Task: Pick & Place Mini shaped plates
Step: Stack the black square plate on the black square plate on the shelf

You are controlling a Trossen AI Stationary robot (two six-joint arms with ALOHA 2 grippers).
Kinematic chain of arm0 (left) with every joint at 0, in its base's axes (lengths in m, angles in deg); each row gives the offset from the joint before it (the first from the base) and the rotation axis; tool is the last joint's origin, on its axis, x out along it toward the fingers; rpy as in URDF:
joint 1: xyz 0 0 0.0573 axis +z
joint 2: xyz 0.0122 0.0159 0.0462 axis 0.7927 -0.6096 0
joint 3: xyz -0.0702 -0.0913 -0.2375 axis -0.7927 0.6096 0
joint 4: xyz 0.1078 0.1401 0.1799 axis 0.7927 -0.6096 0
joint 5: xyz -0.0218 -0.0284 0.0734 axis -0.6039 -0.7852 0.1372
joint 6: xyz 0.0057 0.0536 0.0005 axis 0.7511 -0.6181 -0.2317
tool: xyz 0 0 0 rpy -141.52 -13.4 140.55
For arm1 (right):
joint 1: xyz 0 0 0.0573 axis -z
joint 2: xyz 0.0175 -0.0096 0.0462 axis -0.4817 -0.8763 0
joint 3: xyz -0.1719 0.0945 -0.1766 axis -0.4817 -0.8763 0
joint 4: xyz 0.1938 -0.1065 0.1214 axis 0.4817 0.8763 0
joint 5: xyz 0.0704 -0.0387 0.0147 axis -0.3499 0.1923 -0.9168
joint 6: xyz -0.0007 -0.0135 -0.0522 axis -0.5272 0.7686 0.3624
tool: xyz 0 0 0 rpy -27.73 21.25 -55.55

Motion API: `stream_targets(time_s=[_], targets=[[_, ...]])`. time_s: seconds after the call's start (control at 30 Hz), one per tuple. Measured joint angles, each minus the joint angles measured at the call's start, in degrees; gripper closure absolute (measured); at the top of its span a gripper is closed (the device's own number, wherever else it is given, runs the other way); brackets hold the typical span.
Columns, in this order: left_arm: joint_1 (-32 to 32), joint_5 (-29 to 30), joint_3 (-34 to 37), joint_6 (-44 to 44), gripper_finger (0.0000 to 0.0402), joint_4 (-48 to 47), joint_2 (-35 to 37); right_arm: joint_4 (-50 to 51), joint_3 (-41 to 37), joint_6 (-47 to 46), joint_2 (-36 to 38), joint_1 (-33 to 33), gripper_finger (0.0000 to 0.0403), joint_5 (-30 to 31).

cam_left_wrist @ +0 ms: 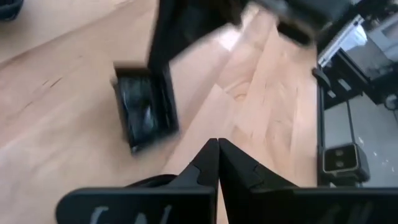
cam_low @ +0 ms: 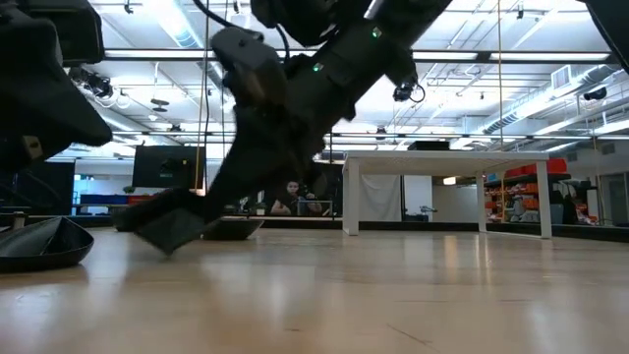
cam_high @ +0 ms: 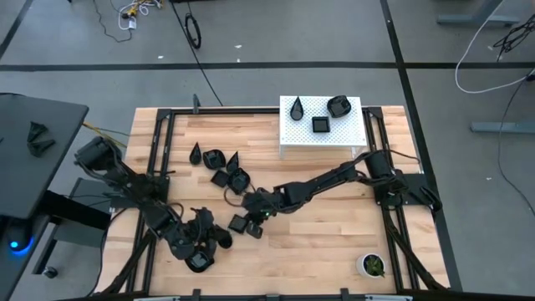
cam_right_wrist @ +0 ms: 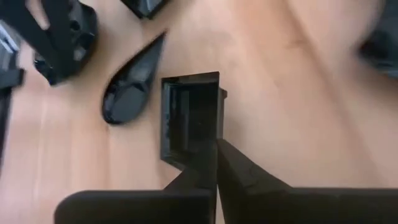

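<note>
Several small glossy black mini shaped plates (cam_high: 221, 167) lie loose on the wooden table. Three more sit on a white perforated stand (cam_high: 351, 138) at the far side. My right gripper (cam_high: 251, 219) reaches in from the table's right and is shut on a square plate (cam_right_wrist: 189, 118). A teardrop plate (cam_right_wrist: 130, 84) lies flat just beside it. My left gripper (cam_left_wrist: 217, 152), at the near left, is shut with nothing between its fingers. It points at the held square plate (cam_left_wrist: 146, 112) from a short way off. My right gripper pinches one side wall of the square plate (cam_right_wrist: 214, 109) between its two fingers. The fingers slant down from the table's right. In the low view the plate (cam_low: 172, 224) sits tilted, one corner low over the wood. Whether that corner touches the table, I cannot tell.
A small white pot with a green plant (cam_high: 372, 265) stands at the near right corner. Black metal rails (cam_high: 159, 150) run along the table's left and right sides. Bare wood lies between the right gripper and the pot.
</note>
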Motion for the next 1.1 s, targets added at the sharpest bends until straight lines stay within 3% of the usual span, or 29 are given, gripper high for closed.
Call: stream_targets(time_s=[0.4, 0.53, 0.63, 0.87, 1.1], targets=[[3.5, -1.5, 0.0, -18.8, 0.0392, -0.6, 8.3, 24.0, -0.6, 8.5, 16.0, 3.8, 0.0401, -0.7], [4.8, -1.6, 0.0, -22.4, 0.0392, -0.6, 9.0, 27.6, -5.1, 10.0, 26.0, 7.3, 0.0402, -0.9], [5.5, -1.5, 0.0, -23.2, 0.0392, -0.8, 9.0, 29.3, -10.9, 8.1, 35.7, 12.1, 0.0402, 2.2], [6.1, -1.5, 0.0, -22.9, 0.0392, -0.9, 9.0, 25.9, -26.6, -2.0, 58.4, 27.1, 0.0403, 6.0], [6.7, -1.6, 0.0, -22.9, 0.0392, -0.8, 9.0, 14.3, -41.1, -6.6, 69.6, 38.7, 0.0403, 5.7]])
